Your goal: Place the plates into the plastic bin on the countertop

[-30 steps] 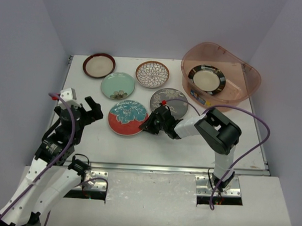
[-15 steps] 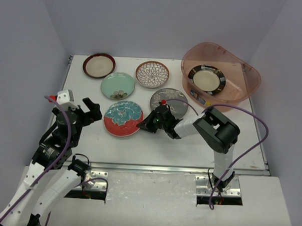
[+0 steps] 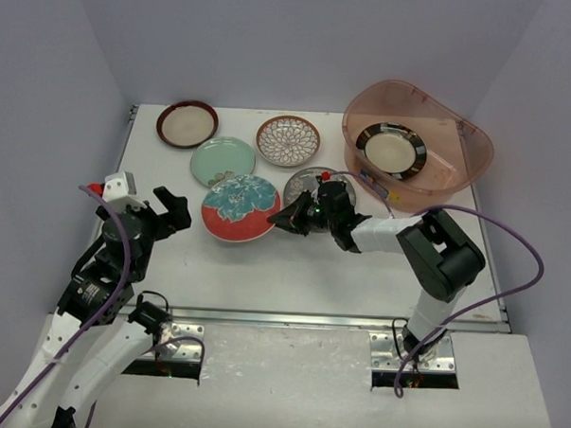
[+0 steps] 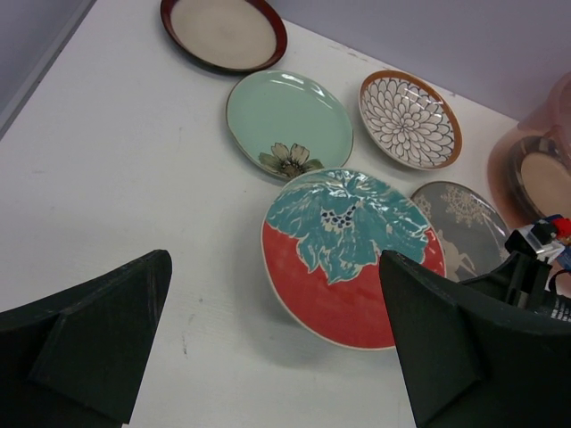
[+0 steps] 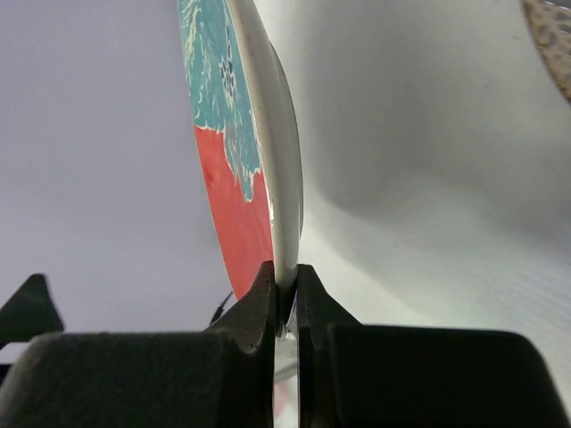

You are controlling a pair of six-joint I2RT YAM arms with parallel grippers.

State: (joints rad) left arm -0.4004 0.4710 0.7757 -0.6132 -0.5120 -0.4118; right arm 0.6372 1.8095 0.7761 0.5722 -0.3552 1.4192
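Right fingers (image 5: pixel 257 308) pinch the red-and-teal plate (image 3: pixel 236 208) tilted over the white countertop (image 3: pixel 264 270), left fingers (image 4: pixel 89 325) spread, lavender walls (image 3: pixel 274 43) around.

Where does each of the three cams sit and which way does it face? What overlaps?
Top external: above and behind the bases, looking down on the white countertop and translucent pinkish plastic bin; both arms show.
Left wrist: on the left arm, facing forward at the plates; open left gripper frames the bottom.
Right wrist: on the right arm, looking along the right gripper, shut on the rim of the red-and-teal floral plate.
Shared: that plate appears in all three.
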